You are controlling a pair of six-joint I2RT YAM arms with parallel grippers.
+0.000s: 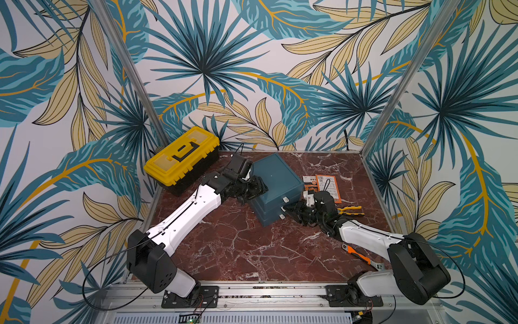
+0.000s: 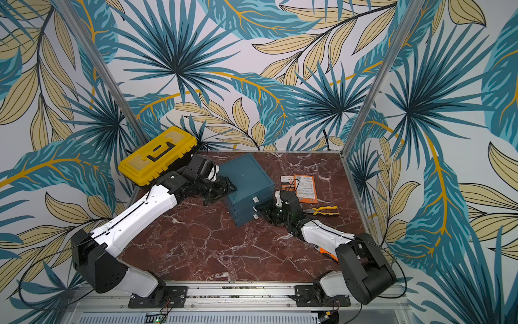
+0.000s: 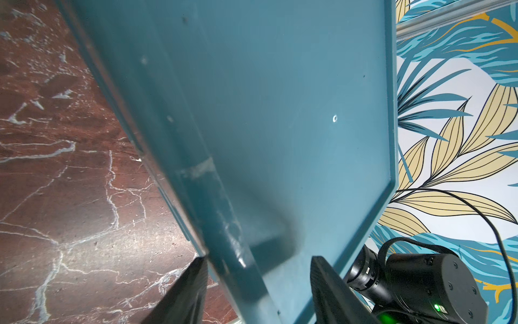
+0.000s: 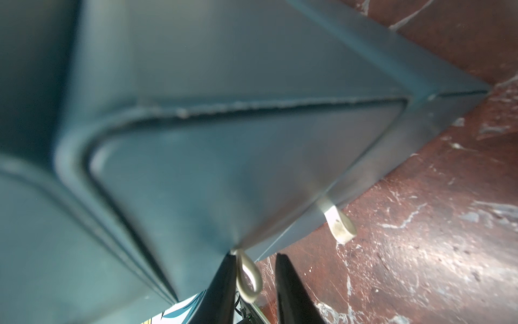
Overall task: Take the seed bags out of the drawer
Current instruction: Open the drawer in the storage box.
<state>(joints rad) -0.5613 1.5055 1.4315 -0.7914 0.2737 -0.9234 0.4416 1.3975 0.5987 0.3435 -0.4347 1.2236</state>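
Orange seed bags point(image 1: 326, 187) lay out on the marble worktop point(image 1: 238, 252), beside the teal cabinet point(image 1: 276, 175).
Two packets rested flat and touching each other, just beyond the right tool toward the back wall, untouched by it. Their white panels carried print too small to read. The right tool point(image 4: 255, 255) stood open around the white pull loop point(image 4: 249, 280) of the middle drawer point(image 1: 269, 209), one finger point(image 4: 221, 280) touching the loop, the other apart from it. The left tool point(image 3: 258, 258) straddled the cabinet's top edge; whether it clamped could not be told.
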